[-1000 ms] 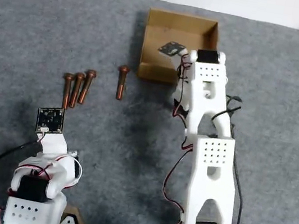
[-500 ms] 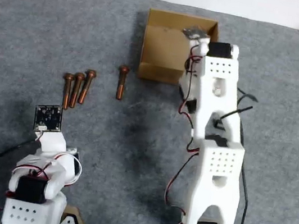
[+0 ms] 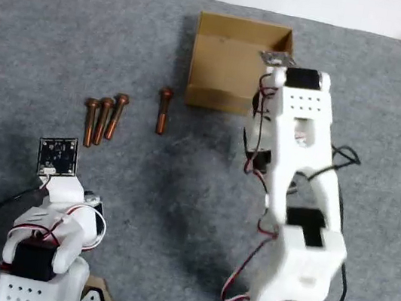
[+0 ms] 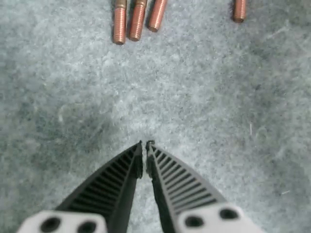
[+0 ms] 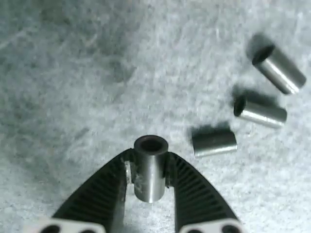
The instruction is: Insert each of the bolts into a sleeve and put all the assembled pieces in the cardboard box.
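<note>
**Sleeve (image 5: 149,182) sitting in right gripper (image 5: 149,162), bolts (image 3: 104,120) lying off to its left**

Grey carpeted table (image 3: 379,80) is carrying everything. The right arm (image 3: 303,129) is standing extended far over it, with its wrist hanging just beside the near right corner of the cardboard box (image 3: 234,34). The left arm (image 3: 47,248) is sitting folded back by its base. Its left gripper (image 4: 146,145) is pointing at bare carpet, jaws pressed almost together and gripping nothing.

Three bolts are lying side by side directly ahead of the left arm, and a lone bolt (image 3: 162,110) is lying between them and the box. All four are running lengthwise away from the arm bases, heads at the far end and threaded tips facing the left gripper.

The right gripper is clamping the sleeve along the line of its fingers, with the open bore showing at the far end. Three loose sleeves (image 5: 214,141) are lying on their sides nearby.

Joining sleeve to bolt is probably coming next. The left arm is looking better placed for the bolts, and the lone bolt is lying nearest the right arm.
</note>
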`<action>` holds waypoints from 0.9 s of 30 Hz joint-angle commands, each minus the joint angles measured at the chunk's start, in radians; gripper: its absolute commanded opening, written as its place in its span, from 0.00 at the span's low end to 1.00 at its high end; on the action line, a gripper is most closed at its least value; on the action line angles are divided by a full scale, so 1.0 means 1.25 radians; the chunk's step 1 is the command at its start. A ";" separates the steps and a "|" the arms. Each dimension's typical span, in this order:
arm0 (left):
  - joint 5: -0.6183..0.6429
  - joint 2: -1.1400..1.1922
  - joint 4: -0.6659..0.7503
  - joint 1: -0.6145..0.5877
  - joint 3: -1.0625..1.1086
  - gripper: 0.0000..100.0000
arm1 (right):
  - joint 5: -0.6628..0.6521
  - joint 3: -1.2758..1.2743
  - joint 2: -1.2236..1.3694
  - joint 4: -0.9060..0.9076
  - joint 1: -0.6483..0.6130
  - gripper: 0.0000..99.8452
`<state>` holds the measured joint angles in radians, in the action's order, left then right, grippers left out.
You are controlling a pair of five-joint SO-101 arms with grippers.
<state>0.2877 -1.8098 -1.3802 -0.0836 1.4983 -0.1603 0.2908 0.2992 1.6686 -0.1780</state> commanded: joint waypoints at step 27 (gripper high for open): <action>-0.001 0.046 -0.007 -0.052 -0.234 0.01 | 0.072 -0.949 -0.497 -0.655 -0.066 0.00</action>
<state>0.2877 -1.8113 -1.3832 -0.1373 1.2651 -0.0959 -0.8800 -0.2685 0.9198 -0.2317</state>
